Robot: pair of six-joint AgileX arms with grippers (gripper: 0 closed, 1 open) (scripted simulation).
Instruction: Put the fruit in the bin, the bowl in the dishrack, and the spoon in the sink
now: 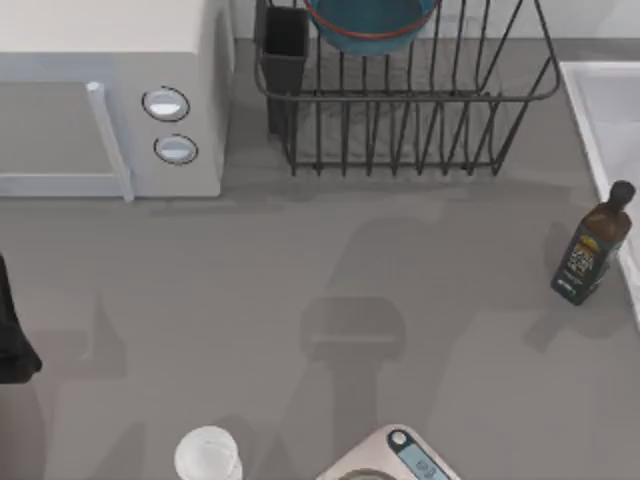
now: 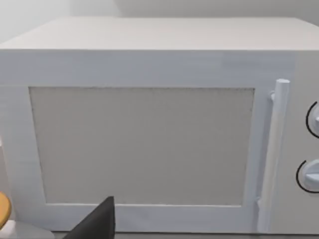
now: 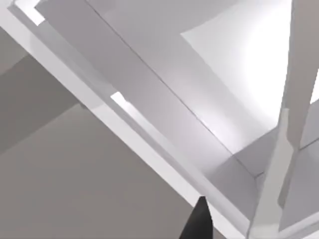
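On the grey desk (image 1: 300, 260), the bowl (image 1: 372, 25) already sits in the dishrack (image 1: 400, 100) at twelve o'clock; the sink (image 1: 605, 120) lies at two o'clock. Neither end effector's finger state can be told.

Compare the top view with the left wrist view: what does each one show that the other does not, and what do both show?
Top view alone: the blue bowl sitting in the dishrack, a dark bottle beside the sink, a white cup and a kitchen scale at the near edge.

Left wrist view alone: the microwave's door panel seen from the front, and an orange object at the picture's edge.

Both: the white microwave with its handle and two knobs.
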